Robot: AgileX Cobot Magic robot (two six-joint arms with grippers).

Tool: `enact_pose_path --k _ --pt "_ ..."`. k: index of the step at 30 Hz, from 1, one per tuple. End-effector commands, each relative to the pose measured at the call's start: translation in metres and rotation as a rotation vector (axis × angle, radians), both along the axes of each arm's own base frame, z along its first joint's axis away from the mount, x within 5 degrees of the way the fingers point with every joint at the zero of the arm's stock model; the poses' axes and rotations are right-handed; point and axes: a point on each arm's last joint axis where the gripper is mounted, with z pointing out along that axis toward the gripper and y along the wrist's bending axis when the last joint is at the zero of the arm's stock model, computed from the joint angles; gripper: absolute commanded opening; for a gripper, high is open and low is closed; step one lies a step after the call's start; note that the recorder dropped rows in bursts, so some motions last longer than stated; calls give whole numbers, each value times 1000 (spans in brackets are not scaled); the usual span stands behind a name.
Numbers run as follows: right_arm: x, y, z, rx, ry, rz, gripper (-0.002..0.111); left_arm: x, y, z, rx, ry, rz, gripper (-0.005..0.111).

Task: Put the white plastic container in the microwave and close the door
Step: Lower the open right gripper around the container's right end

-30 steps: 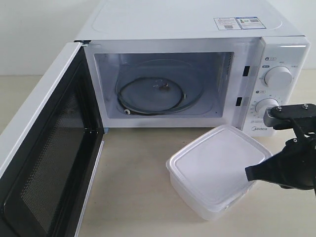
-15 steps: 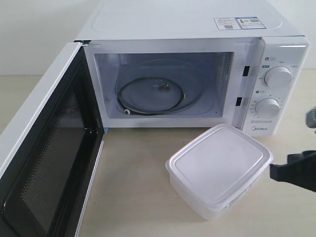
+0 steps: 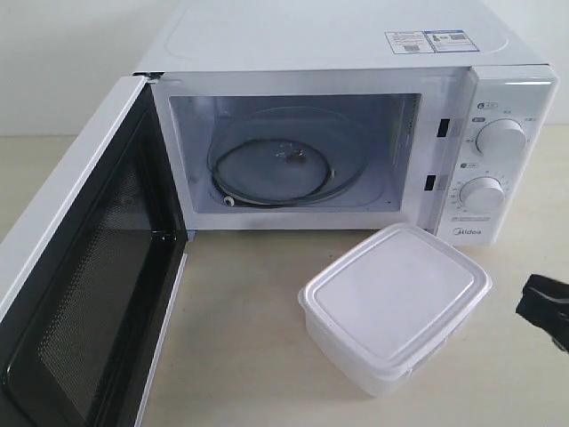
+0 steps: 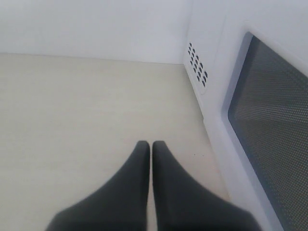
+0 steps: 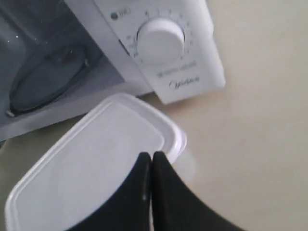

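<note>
The white plastic container [image 3: 396,304] sits lid-on upon the table in front of the microwave [image 3: 356,116], below its knobs; it also shows in the right wrist view [image 5: 91,168]. The door [image 3: 84,285] stands swung wide to the left, mesh face showing. Inside, the glass turntable [image 3: 280,165] is bare. My right gripper [image 5: 152,156] is shut and holds nothing, hovering to the right of the container; only its tip [image 3: 544,307] shows at the exterior view's right edge, apart from the container. My left gripper [image 4: 151,144] is shut, empty, over bare table beside the door's outer window [image 4: 274,125].
Two round knobs [image 3: 500,140] sit on the microwave's right panel; one knob [image 5: 161,38] is near my right gripper. The beige table [image 3: 240,329] stretches between the open door and the container. A white wall [image 4: 96,24] stands behind.
My right gripper has drawn back to the right, away from the container, until only its tip remains at the frame's edge. The container and door have not moved.
</note>
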Motion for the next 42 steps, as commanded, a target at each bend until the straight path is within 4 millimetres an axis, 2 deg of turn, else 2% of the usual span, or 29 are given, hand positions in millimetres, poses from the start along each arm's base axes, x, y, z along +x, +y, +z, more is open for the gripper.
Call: enact_pose_path --k 1,4,6,9,11,14,21,26,32,35,37,40,42 --pt "-4 8 -9 316 215 -73 0 0 0 1 -3 -10 5 4" --pt "-5 11 -8 448 246 -98 0 0 0 1 -3 -10 5 4" --pt "-3 15 -9 439 262 -60 0 0 0 1 -3 -8 5 4" --pt "14 20 -11 432 287 -36 0 0 0 1 -3 -8 5 4" --pt "25 27 -12 500 298 -1 0 0 0 1 -3 -8 5 4" --pt "30 34 -15 574 287 47 0 0 0 1 -3 -8 5 4" --pt "20 33 -22 590 311 46 0 0 0 1 -3 -8 5 4" --pt "0 29 -35 615 401 -10 0 0 0 1 -3 -8 5 4" --pt "0 25 -36 606 385 -58 1 0 0 1 -3 -8 5 4" --pt "1 24 -35 598 364 -55 10 0 0 1 -3 -8 5 4" --pt "2 24 -34 607 352 -57 23 0 0 1 -3 -8 5 4" --pt "2 24 -34 611 350 -69 47 0 0 1 -3 -8 5 4" --pt "1 21 -36 602 374 -100 52 0 0 1 -3 -8 5 4"
